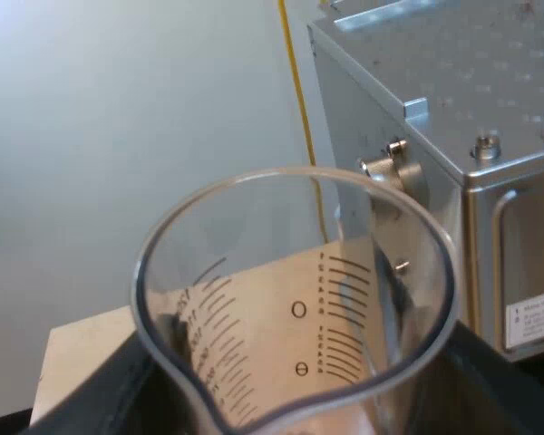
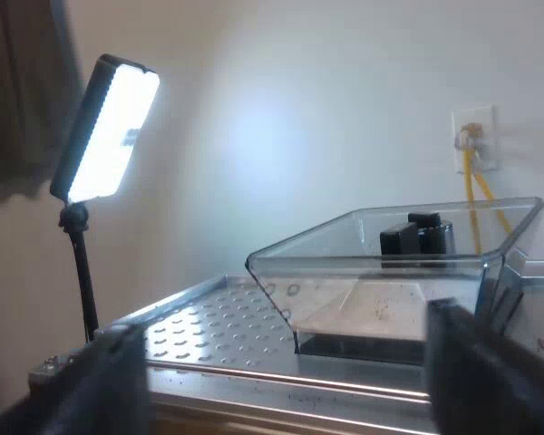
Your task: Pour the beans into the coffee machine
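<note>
A clear measuring glass [image 1: 299,308] with printed black scale marks sits between my left gripper's [image 1: 299,403] dark fingers [image 1: 118,385], which are shut on its sides. Its rim and spout face the camera, and I see no beans inside. Close behind the glass is the espresso machine's [image 1: 471,100] metal side and dimpled top. My right gripper [image 2: 286,381] is open with nothing between its fingers [image 2: 476,372]. It hovers level with the machine's top plate [image 2: 218,331], pointing at the clear bean hopper [image 2: 390,272]. A dark part shows through the hopper's walls.
A lit panel lamp [image 2: 109,131] on a thin stand rises beside the machine's top. A yellow cable [image 2: 479,186] hangs from a wall socket behind the hopper. A light wooden surface [image 1: 82,353] lies below the glass. A metal knob [image 1: 390,168] sticks out of the machine's side.
</note>
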Robot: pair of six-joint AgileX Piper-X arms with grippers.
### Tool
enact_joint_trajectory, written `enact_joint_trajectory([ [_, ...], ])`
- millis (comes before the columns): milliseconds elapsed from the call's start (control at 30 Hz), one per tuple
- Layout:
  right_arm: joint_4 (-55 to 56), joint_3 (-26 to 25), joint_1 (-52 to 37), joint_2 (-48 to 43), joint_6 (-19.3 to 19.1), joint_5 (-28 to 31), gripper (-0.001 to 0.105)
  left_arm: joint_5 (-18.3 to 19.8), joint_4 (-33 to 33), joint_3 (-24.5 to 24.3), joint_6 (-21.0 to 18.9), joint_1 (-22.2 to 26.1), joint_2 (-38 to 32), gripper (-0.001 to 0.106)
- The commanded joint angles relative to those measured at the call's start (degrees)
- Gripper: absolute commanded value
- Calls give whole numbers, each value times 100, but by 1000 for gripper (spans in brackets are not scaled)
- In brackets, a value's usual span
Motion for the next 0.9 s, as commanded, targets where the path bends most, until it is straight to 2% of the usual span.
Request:
enact_joint_trajectory([
  [33, -116, -24, 17, -14, 1, 23, 79, 23, 227, -301, -23, 5, 225, 28],
  [267, -48, -24, 17, -14, 0, 23, 78, 309, 242, -782, -9, 5, 703, 28],
  [300, -48, -24, 17, -14, 0, 23, 78, 371, 242, -930, 128, 5, 810, 28],
  [400, -48, -24, 17, -14, 0, 23, 78, 358, 242, -1174, 368, -8, 1005, 28],
  [700, -48, -24, 17, -14, 0, 23, 78, 358, 242, -1902, 368, -195, 1575, 28],
  [900, -48, -24, 17, -14, 0, 23, 78, 297, 301, -2224, 368, -310, 1883, 28],
])
